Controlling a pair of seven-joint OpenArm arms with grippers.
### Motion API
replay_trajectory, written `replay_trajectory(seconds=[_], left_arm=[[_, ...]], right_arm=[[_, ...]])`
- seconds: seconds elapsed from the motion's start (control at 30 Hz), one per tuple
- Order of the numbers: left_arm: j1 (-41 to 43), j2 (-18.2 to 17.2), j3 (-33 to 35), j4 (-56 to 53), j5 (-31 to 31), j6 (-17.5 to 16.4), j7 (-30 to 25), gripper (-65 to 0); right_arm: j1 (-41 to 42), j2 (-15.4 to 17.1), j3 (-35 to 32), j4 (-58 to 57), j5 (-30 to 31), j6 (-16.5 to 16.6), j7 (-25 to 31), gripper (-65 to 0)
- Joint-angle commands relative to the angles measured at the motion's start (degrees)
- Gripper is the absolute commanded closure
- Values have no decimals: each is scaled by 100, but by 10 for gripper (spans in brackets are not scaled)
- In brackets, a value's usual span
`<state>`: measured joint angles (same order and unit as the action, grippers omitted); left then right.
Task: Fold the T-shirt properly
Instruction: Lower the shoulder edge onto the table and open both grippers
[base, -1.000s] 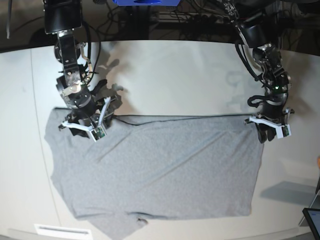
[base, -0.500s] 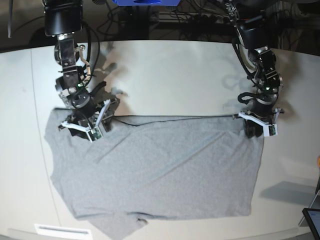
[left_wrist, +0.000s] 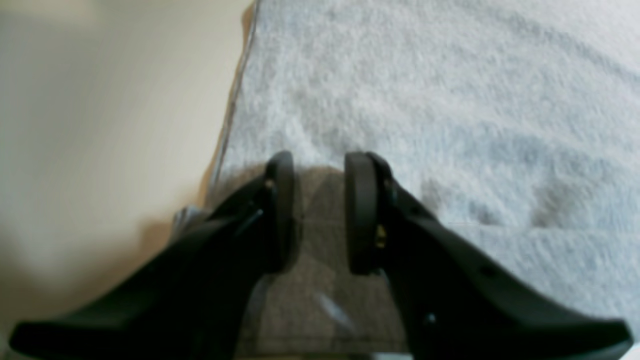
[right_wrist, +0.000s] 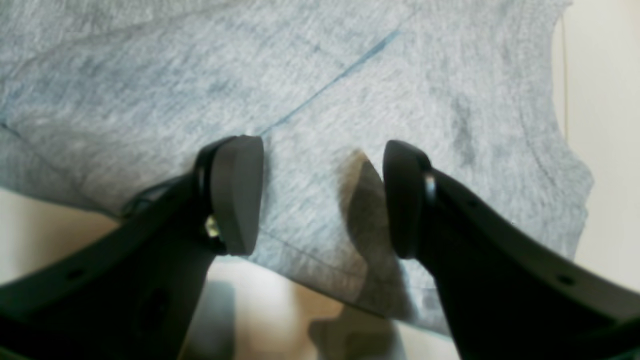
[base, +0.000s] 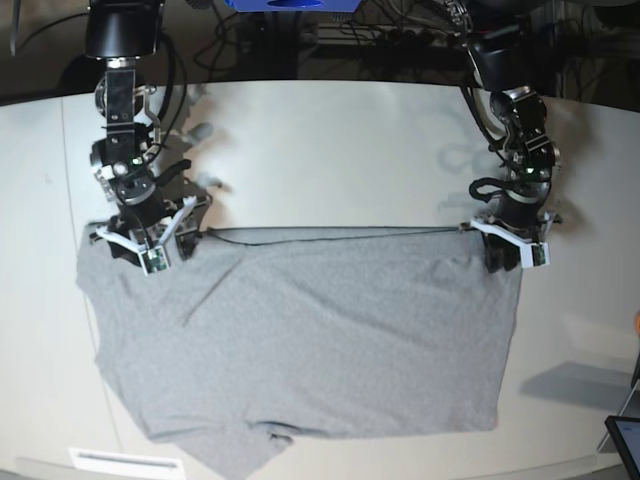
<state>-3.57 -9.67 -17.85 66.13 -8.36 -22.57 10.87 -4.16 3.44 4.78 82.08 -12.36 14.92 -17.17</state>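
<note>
Grey T-shirt (base: 310, 340) lies flat on the worktop (base: 340, 150); left claw (left_wrist: 320, 212) narrow, right claw (right_wrist: 322, 200) wide, both empty over the twelve o'clock edge, poised to grasp.

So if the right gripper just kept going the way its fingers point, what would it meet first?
The T-shirt. The right gripper has its fingers apart, aimed down at grey fabric near the shirt's edge, with the table beside it. How far above the cloth it hangs is unclear.

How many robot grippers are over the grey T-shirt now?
2. The right gripper is at the T-shirt's far edge on the base view's left; the left gripper is at its far corner on the right. None seems hidden.
</note>
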Motion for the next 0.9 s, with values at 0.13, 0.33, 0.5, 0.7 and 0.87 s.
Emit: replay_trajectory(seconds=[0.13,0.33,0.5,0.7,0.87], left_arm=[[291,-13,13,389,40,-7,165,-173],[476,-13,-31,539,40,-7,165,-173],[617,-31,-40,574,40,-7,148,-173],[740,-31,-13,609,40,-7,139,-173],[995,-4,13,1101,40,-7,165,-173]], right_arm=[[-177,29,46,25,-237,-19,-415,-360],[-388,29,46,33,-237,-28,-415,-360],[-546,21,46,95,-237,-54,-415,-360],[-863,21,54,578,-245,-63,-424,-360],[-1091,21,54,710,-245,-63,-424,-360]])
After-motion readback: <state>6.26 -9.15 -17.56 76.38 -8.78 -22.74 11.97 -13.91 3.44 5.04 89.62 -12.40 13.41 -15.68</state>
